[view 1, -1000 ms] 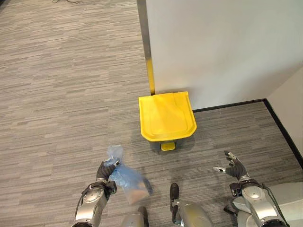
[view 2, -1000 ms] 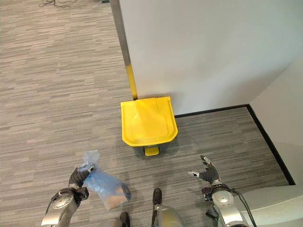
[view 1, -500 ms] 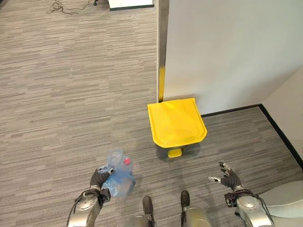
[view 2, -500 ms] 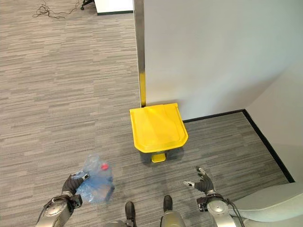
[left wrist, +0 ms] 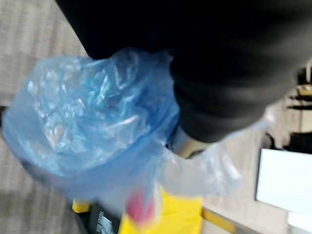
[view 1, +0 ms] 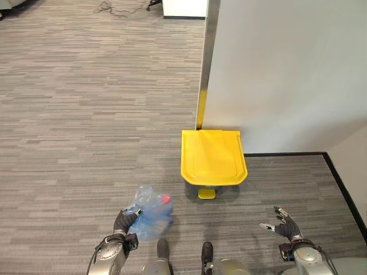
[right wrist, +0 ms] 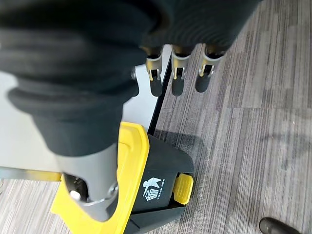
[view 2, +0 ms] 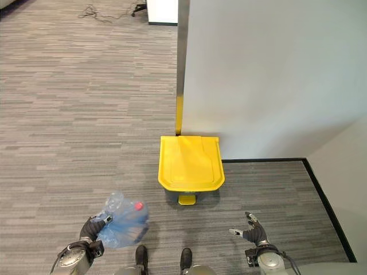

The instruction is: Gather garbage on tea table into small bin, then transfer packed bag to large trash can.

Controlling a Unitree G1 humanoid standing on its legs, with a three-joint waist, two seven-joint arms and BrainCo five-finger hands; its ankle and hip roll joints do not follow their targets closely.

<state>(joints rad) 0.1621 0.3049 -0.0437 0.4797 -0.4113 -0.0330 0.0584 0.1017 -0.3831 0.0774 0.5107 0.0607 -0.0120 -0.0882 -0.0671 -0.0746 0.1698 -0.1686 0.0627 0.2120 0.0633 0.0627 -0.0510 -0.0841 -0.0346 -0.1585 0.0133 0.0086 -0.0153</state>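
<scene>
A large trash can with a closed yellow lid [view 1: 213, 164] and a yellow pedal [view 1: 206, 193] stands against the white wall; its dark body [right wrist: 156, 170] faces me. My left hand [view 1: 125, 220] is shut on the neck of a packed blue plastic bag [view 1: 150, 212] [left wrist: 92, 126], which hangs left of and short of the can, with something red [view 1: 166, 199] inside. My right hand [view 1: 282, 226] is open with nothing in it, low at the right, its fingers [right wrist: 178, 80] straight.
A white wall [view 1: 287, 74] with a metal corner post [view 1: 206, 63] rises behind the can. A black skirting [view 1: 344, 189] runs along the right wall. Grey striped carpet [view 1: 86, 114] spreads wide to the left, with cables [view 1: 114, 8] far back.
The camera has moved, so the can now sits squarer and slightly farther away. The bag has swung from hanging low beside my left hand to bunched close against it.
</scene>
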